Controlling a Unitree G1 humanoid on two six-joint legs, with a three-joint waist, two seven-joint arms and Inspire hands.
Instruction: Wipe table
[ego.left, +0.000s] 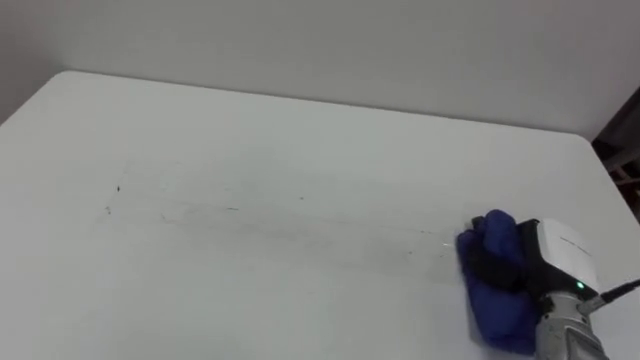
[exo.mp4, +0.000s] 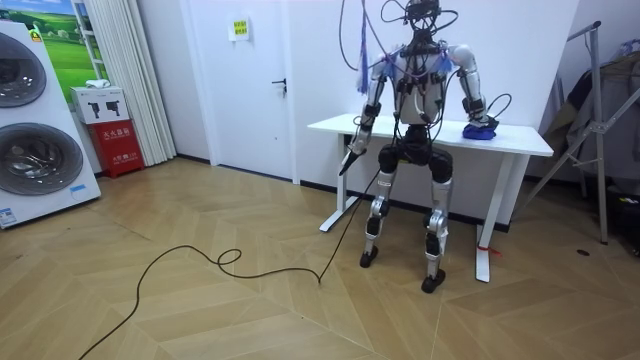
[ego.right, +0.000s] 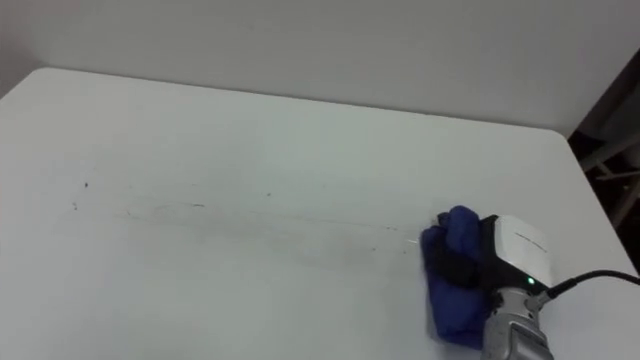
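Observation:
A white table (ego.left: 300, 120) spreads before me, with a faint line of dark smudges (ego.left: 200, 210) running across its middle. My right hand (ego.left: 555, 255) rests on the table near its right end, fingers curled round a bunched blue cloth (ego.left: 498, 300) that lies pressed on the surface under it. The cloth sits just past the right end of the smudge line. In the room view I stand at the table's near side, and my left hand (exo.mp4: 348, 160) hangs beside the table's end on the room view's left, fingers straight, holding nothing.
The table's right edge (ego.left: 600, 150) runs close to my right hand, with dark furniture (ego.left: 625, 150) beyond it. A wall stands behind the table. In the room view are washing machines (exo.mp4: 35, 130), a red box (exo.mp4: 120, 140), a door (exo.mp4: 250, 80) and a metal rack (exo.mp4: 600, 120).

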